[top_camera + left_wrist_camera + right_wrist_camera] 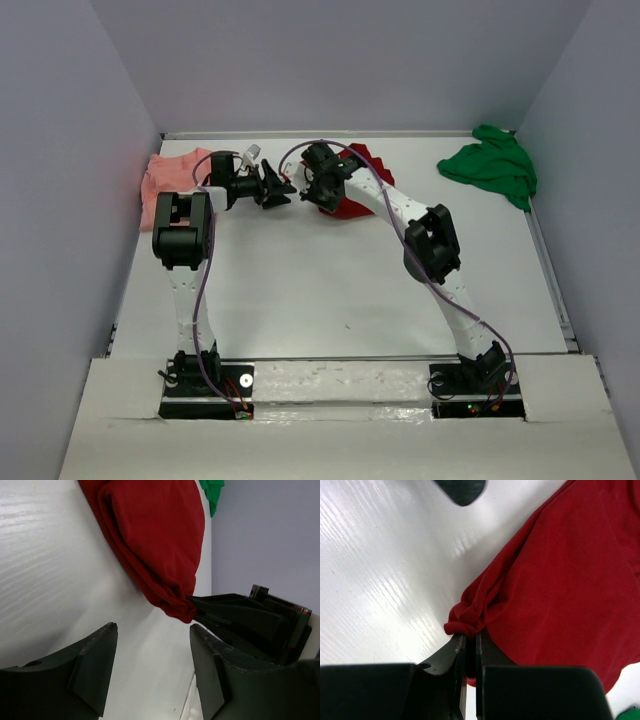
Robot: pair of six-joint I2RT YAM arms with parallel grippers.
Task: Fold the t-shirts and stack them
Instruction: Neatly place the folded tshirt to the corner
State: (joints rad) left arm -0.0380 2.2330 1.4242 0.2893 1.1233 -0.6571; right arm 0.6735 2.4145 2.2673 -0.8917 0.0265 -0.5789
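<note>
We saw the white tabletop (330,290) fill most of the overhead view, shut in by grey walls (80,150). The green t-shirt (492,165) lay bunched in the far corner at about two o'clock. The salmon-pink t-shirt (172,172) lay crumpled at about ten o'clock, close to the left wall. Between them, near twelve o'clock, sat the dark red t-shirt (345,208). From above it was largely hidden under the right arm, but in the wrist views it lay in soft folds on the tabletop. The right hand (470,642) was pressed together on a bunched edge of the dark red t-shirt, pinching it low over the surface. The left hand (152,635) was at nine o'clock of that pinch and near it. It stood spread, with nothing between its fingers, and was clear of the cloth.
</note>
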